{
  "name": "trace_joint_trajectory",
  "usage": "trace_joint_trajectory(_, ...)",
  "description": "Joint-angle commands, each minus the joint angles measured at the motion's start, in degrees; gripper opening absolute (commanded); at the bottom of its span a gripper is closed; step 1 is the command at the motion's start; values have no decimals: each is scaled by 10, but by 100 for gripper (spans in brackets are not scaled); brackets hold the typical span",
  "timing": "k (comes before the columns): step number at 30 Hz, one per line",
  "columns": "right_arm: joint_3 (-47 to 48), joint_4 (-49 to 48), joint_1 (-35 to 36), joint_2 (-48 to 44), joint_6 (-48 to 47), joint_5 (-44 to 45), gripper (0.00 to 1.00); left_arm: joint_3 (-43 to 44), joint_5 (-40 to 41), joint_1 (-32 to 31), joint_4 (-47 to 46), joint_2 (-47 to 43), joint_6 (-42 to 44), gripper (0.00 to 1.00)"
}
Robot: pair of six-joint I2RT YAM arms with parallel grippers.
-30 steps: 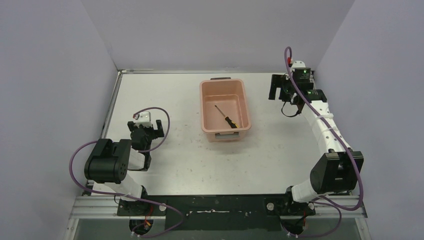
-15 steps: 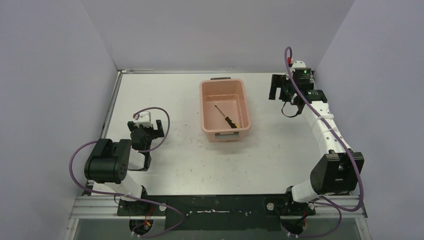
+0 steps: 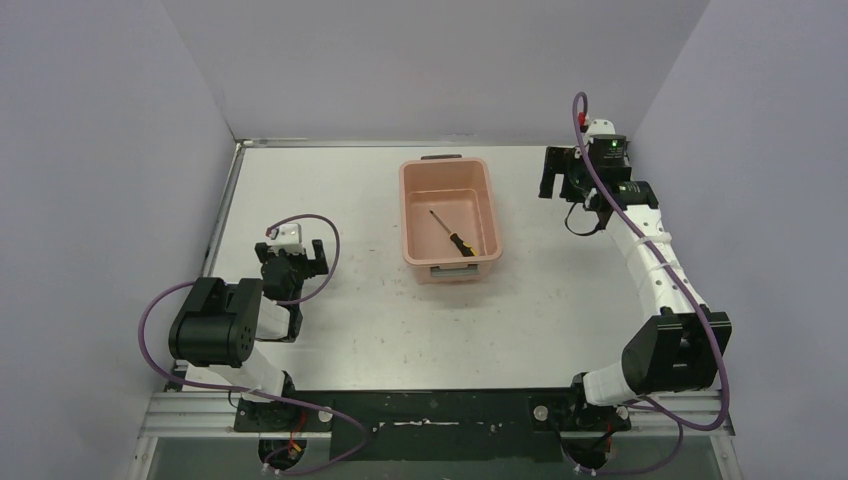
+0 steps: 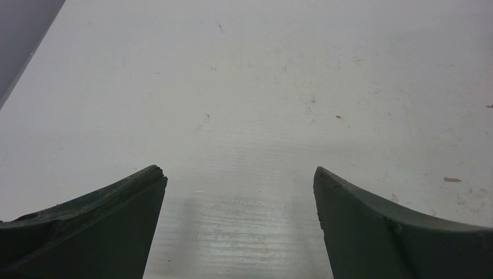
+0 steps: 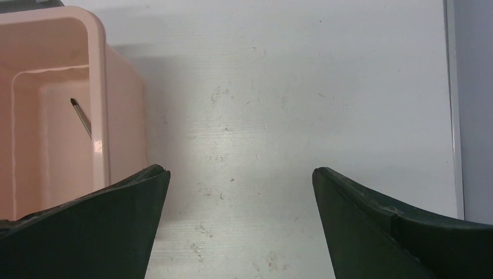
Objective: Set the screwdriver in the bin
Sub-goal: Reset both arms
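The salmon-pink bin (image 3: 415, 222) stands on the table at centre back. The screwdriver (image 3: 453, 234), yellow-and-black handle with a thin shaft, lies flat on the bin's floor. In the right wrist view the bin's wall (image 5: 99, 87) is at the left and the screwdriver's shaft tip (image 5: 81, 115) shows inside it. My right gripper (image 3: 556, 173) (image 5: 239, 174) is open and empty over bare table to the right of the bin. My left gripper (image 3: 302, 258) (image 4: 238, 174) is open and empty, low over bare table at the left, well apart from the bin.
Grey walls enclose the table (image 3: 380, 320) on the left, back and right. The table's right edge strip (image 5: 456, 116) shows close to my right gripper. Purple cables loop off both arms.
My right arm has shifted very slightly; the gripper stays open beside the bin. The screwdriver, the bin and the left arm have not moved.
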State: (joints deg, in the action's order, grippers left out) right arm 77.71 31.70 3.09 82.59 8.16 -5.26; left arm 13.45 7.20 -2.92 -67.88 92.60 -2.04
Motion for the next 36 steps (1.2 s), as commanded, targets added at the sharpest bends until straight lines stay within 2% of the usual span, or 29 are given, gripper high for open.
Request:
trace_joint_trajectory(1,16,-28,0,-26,1,2,100,10,-3,-1,-16,-3,5,97)
trace_joint_trajectory(19,4,-35,0,-22,-10,-20,100,10,-3,-1,-17,-3,5,97)
trace_joint_trajectory(30,10,-27,0,-23,-9,0,100,10,-3,0,-17,-4,5,97)
trace_joint_trajectory(33,8,-30,0,-25,4,39,100,10,-3,-1,-17,-3,5,97)
trace_joint_trajectory(36,1,-39,0,-27,36,133,100,10,-3,-1,-17,-3,5,97)
